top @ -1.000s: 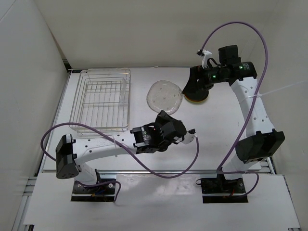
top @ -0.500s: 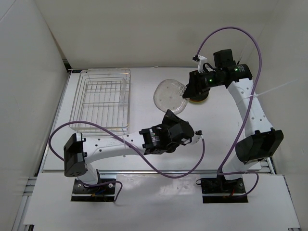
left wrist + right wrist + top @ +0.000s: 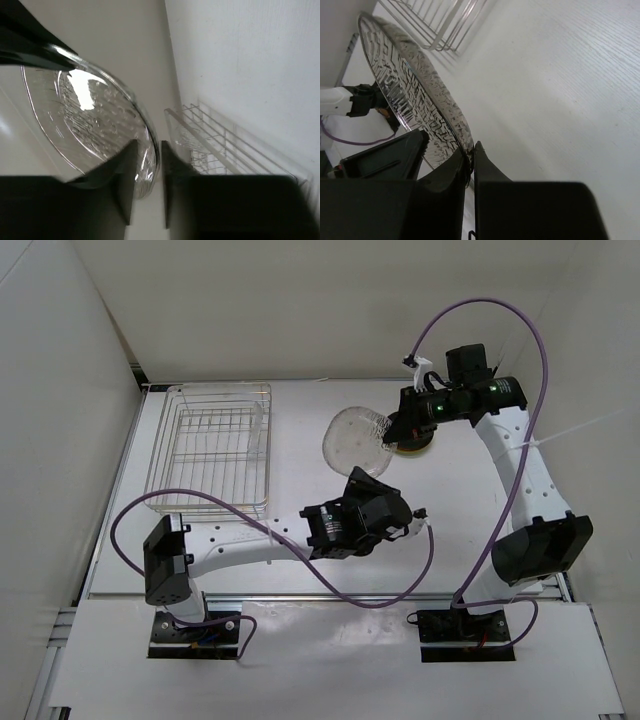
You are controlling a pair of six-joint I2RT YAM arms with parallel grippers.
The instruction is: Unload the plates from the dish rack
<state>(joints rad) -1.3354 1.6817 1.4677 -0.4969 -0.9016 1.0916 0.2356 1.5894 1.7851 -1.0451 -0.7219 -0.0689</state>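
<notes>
Now pinching clear glass plate (image 3: pixel 352 438) with right gripper (image 3: pixel 470 152), wide open earlier; flanking near rim with left gripper (image 3: pixel 149 144), grip unclear; hanging apart from dish rack (image 3: pixel 210 455).

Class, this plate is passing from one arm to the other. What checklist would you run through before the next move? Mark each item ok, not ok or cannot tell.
1. Right fingers pinch the clear glass plate at its rim: ok.
2. Left fingers free of the rim: cannot tell; they straddle it closely.
3. Plate clear of the dish rack: ok, it is held off to the rack's right.
4. Orange plate ready to stack on: cannot tell, the right arm hides most of it.
</notes>
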